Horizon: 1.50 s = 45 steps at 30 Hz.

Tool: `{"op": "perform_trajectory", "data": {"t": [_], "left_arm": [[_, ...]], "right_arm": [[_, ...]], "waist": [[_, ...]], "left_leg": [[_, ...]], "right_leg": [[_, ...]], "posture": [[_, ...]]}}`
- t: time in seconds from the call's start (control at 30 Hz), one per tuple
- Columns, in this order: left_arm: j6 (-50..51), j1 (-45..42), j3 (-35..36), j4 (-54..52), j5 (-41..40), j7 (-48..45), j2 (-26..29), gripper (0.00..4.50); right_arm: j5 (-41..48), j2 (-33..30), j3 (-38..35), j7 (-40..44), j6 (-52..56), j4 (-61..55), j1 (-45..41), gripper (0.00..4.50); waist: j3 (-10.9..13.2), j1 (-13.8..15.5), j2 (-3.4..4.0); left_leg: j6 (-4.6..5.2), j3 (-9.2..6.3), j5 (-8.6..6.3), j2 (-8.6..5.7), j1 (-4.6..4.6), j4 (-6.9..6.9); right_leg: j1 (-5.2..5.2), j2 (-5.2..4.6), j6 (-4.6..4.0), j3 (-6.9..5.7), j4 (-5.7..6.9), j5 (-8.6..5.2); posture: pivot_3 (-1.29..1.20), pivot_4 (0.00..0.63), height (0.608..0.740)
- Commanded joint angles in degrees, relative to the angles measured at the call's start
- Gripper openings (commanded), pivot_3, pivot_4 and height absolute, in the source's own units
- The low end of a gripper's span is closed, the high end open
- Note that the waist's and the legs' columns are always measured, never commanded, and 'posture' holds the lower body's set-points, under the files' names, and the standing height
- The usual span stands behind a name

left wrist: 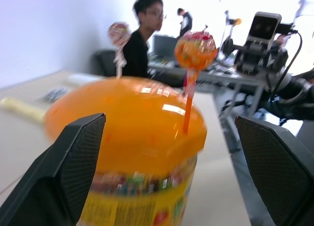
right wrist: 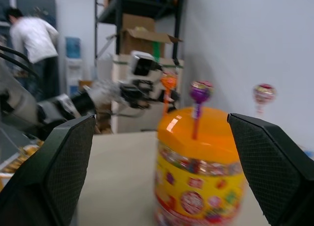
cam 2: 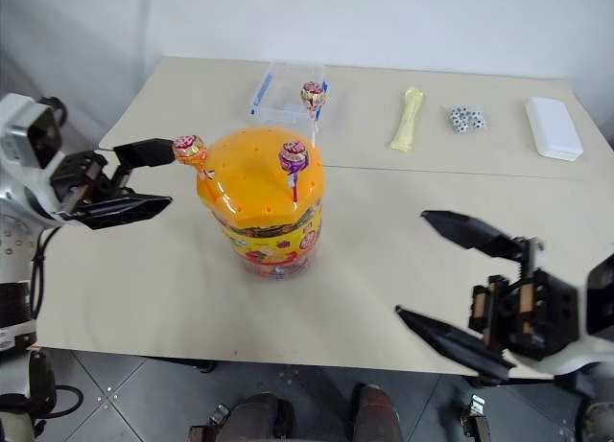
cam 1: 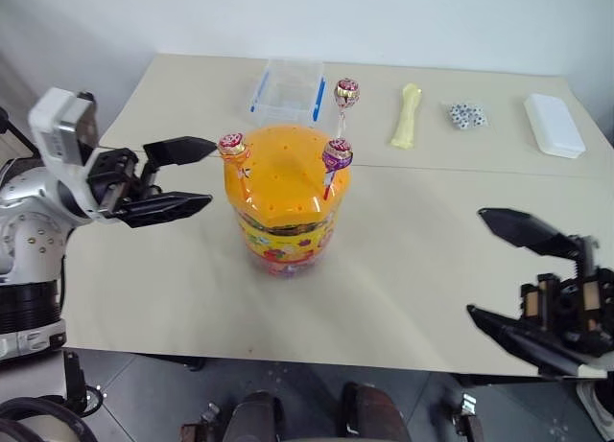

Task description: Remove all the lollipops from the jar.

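The jar [cam 1: 284, 233], a clear tub with a domed orange lid [cam 1: 283, 178] and a yellow label, stands upright mid-table. Three lollipops stick up from the lid: an orange-wrapped one [cam 1: 233, 147] at its left edge, a purple one [cam 1: 337, 155] at its right, and a pink one [cam 1: 346, 92] at the back. My left gripper [cam 1: 211, 175] hangs open just left of the jar, its upper finger [cam 1: 177, 151] close beside the orange-wrapped lollipop without touching it. Off to the right of the jar, near the table's front edge, my right gripper [cam 1: 477, 263] is open and holds nothing.
Along the far edge of the table lie a clear box with blue clips [cam 1: 288, 89], a pale yellow bone-shaped thing [cam 1: 407, 116], a small pile of dice [cam 1: 466, 116] and a white case [cam 1: 554, 125]. A person [left wrist: 144, 30] sits in the room behind.
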Motion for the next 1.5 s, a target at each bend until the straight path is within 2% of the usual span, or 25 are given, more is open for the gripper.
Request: {"op": "perform_trajectory", "data": {"t": [0.03, 0.1, 0.2, 0.6, 0.63, 0.8, 0.9, 1.0, 1.07, 1.13, 1.2, 1.37, 1.5], "left_arm": [[-2.5, -4.2, -3.0, 1.6, 2.5, -0.9, -3.2, 4.50], [-3.4, -6.7, -3.9, 3.5, 3.3, -0.1, -6.1, 4.50], [-2.4, -8.0, -4.5, 3.5, 3.0, -0.7, -7.7, 3.89], [2.3, -8.0, -4.1, 1.9, 1.1, -4.7, -6.4, 0.20], [3.2, -8.5, -3.5, 2.0, 0.3, -4.2, -6.8, 0.01], [8.3, -12.9, 2.5, 4.5, -6.2, 3.9, -10.1, 0.01], [8.9, -16.7, 9.6, 10.4, -8.9, 14.4, -11.3, 0.01], [7.1, -16.0, 12.7, 15.4, -4.1, 21.6, -7.5, 0.01], [1.8, -10.3, 9.6, 19.1, 6.8, 23.2, 0.3, 0.01], [1.1, -4.3, 6.6, 21.4, 14.0, 25.6, 6.5, 0.01], [-0.7, 1.7, 4.2, 21.2, 18.9, 25.6, 10.5, 0.01], [5.3, 19.0, 6.9, 14.0, 22.1, 28.7, 14.4, 0.01], [12.5, 26.9, 11.5, 5.7, 20.1, 30.6, 14.7, 0.01]], "right_arm": [[-5.2, 1.6, 2.6, 3.1, -2.4, -0.6, 0.7, 4.46], [-7.5, 2.3, 3.6, 4.3, -3.3, 0.8, 0.6, 4.46], [-9.2, 3.3, 4.0, 4.8, -4.5, 1.7, 0.8, 4.50], [-11.6, 4.7, 4.1, 5.2, -6.7, 2.2, 2.3, 4.50], [-11.4, 4.7, 4.0, 5.3, -6.8, 2.6, 2.1, 4.50], [-8.6, 4.3, 3.8, 5.0, -6.4, 4.1, 0.4, 4.50], [-6.1, 3.4, 4.5, 4.9, -5.3, 4.9, -2.3, 4.50], [-5.5, 1.4, 6.2, 6.4, -3.6, 6.0, -5.5, 4.50], [-7.4, -0.7, 8.2, 9.9, -2.8, 7.4, -7.8, 4.50], [-9.5, -2.0, 10.0, 12.8, -3.0, 8.9, -9.7, 4.50], [-10.6, -3.2, 10.7, 14.8, -2.9, 9.6, -10.4, 4.50], [-14.5, -5.2, 12.8, 20.0, -3.1, 11.8, -10.6, 4.50], [-16.8, -4.9, 14.0, 21.5, -3.5, 13.1, -10.4, 4.50]], "waist": [[0.0, 0.1, -0.11], [0.0, 0.2, -0.15], [0.0, 0.1, -0.16], [0.0, 0.1, -0.16], [0.0, 0.0, -0.16], [0.0, 0.1, -0.24], [0.0, 0.0, -0.25], [0.0, -0.4, -0.24], [0.0, -1.3, -0.24], [0.0, -2.0, -0.22], [0.1, -1.7, -0.26], [0.1, -0.5, -0.47], [0.0, 0.2, -0.56]], "left_leg": [[0.00, 0.02, 0.00, 0.00, 0.00, 0.01], [0.01, 0.04, 0.00, 0.00, -0.05, 0.07], [0.01, 0.03, 0.00, 0.00, -0.06, 0.10], [0.01, 0.01, 0.00, 0.01, -0.04, 0.11], [0.01, 0.01, 0.00, 0.01, -0.04, 0.11], [0.01, -0.07, 0.00, 0.02, -0.08, 0.19], [0.01, -0.33, 0.00, 0.03, -0.09, 0.21], [0.01, -0.52, 0.01, 0.03, -0.01, 0.16], [0.01, -0.51, 0.01, 0.04, 0.02, 0.11], [0.00, -0.40, 0.01, -0.01, 0.24, -0.19], [-0.04, -0.44, -0.01, -0.02, 0.21, -0.23], [-0.08, -0.32, -0.12, -0.01, 0.00, -0.11], [-0.06, -0.38, -0.16, 0.02, -0.01, -0.02]], "right_leg": [[0.01, 0.02, 0.00, -0.02, -0.01, 0.00], [0.02, 0.03, 0.00, -0.02, -0.09, 0.00], [0.05, 0.03, 0.01, -0.02, -0.12, 0.00], [0.05, 0.03, 0.01, -0.01, -0.09, 0.00], [0.05, 0.03, 0.01, -0.01, -0.09, 0.00], [0.07, 0.03, 0.01, -0.01, -0.08, 0.00], [0.06, 0.02, 0.01, -0.01, -0.07, 0.01], [0.05, 0.03, 0.01, 0.00, -0.01, 0.01], [0.04, 0.03, 0.01, 0.00, 0.05, 0.00], [0.02, 0.05, 0.00, 0.11, 0.03, 0.00], [-0.03, 0.17, -0.02, 0.09, 0.03, -0.01], [-0.11, 0.14, -0.02, 0.01, -0.05, -0.01], [-0.06, 0.12, -0.03, -0.03, -0.05, -0.02]], "posture": [[0.00, 0.150, 0.740], [0.00, 0.150, 0.740], [0.00, 0.150, 0.740], [0.00, 0.150, 0.740], [0.00, 0.150, 0.740], [0.00, 0.150, 0.740], [0.00, 0.150, 0.740], [0.00, 0.150, 0.740], [0.00, 0.150, 0.740], [0.00, 0.150, 0.740], [0.00, 0.150, 0.740], [0.00, 0.150, 0.740], [0.00, 0.150, 0.740]]}}
